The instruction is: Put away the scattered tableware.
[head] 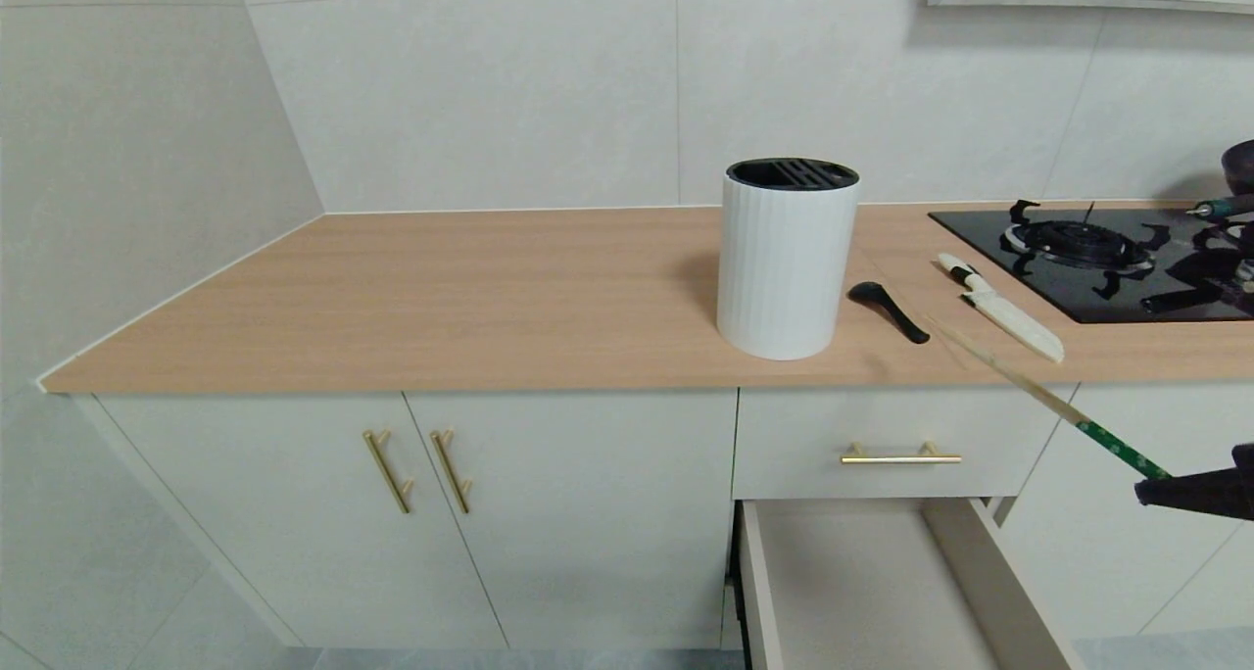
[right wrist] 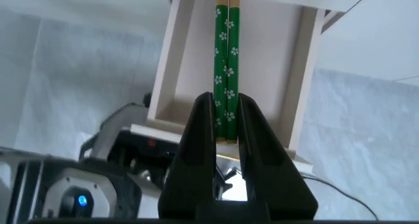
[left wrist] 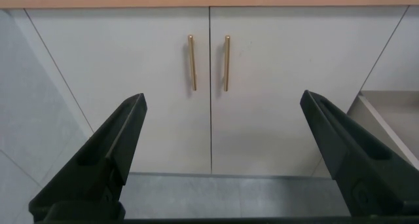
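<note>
Right gripper (right wrist: 226, 101) clamped on chopsticks (right wrist: 227, 40), near right by open drawer (head: 852, 572). Left gripper (left wrist: 221, 99) fingers apart, facing cabinet doors (left wrist: 262, 86). Spoon (head: 887, 310) and knife (head: 1001, 308) on counter (head: 441, 298), right of holder (head: 787, 259).

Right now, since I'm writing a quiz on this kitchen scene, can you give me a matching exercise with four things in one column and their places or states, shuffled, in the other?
Things:
1. chopsticks
2. black spoon
3. knife
4. lower drawer

Places or states:
A. pulled open below the counter
B. clamped in the right gripper
C. lying on the counter near the hob
D. lying on the counter beside the white holder

Pairs: 1-B, 2-D, 3-C, 4-A
</note>
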Robot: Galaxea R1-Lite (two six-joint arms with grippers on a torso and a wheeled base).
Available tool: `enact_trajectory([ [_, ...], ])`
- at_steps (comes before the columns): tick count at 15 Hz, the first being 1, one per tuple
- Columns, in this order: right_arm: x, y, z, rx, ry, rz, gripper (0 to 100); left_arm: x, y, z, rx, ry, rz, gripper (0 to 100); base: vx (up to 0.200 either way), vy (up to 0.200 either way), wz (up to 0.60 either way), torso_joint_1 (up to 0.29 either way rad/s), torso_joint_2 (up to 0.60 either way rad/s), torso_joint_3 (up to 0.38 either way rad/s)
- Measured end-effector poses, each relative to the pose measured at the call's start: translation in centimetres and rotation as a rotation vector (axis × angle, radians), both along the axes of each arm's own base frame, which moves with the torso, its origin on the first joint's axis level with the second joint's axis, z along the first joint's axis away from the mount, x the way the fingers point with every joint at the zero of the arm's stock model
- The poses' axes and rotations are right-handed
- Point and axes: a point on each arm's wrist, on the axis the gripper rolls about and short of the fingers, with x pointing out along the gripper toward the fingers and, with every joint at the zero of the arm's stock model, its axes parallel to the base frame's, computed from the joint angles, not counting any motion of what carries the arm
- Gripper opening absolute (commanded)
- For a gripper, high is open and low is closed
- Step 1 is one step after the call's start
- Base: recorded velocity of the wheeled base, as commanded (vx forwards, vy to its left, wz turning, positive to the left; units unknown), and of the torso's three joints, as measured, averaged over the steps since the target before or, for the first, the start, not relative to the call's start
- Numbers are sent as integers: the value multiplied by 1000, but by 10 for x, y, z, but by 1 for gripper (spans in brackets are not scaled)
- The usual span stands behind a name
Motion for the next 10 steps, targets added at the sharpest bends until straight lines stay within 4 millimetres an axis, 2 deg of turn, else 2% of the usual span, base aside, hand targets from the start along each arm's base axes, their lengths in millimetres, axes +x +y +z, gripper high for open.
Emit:
enact_trajectory([
  [3, -2, 1, -6, -17, 23, 22, 0, 0, 0, 0, 0, 0, 0, 100, 0, 0, 0, -47, 125, 85],
  [10, -2, 4, -14, -45, 48, 67, 0, 0, 0, 0, 0, 1, 1, 100, 0, 0, 0, -142, 438, 291],
])
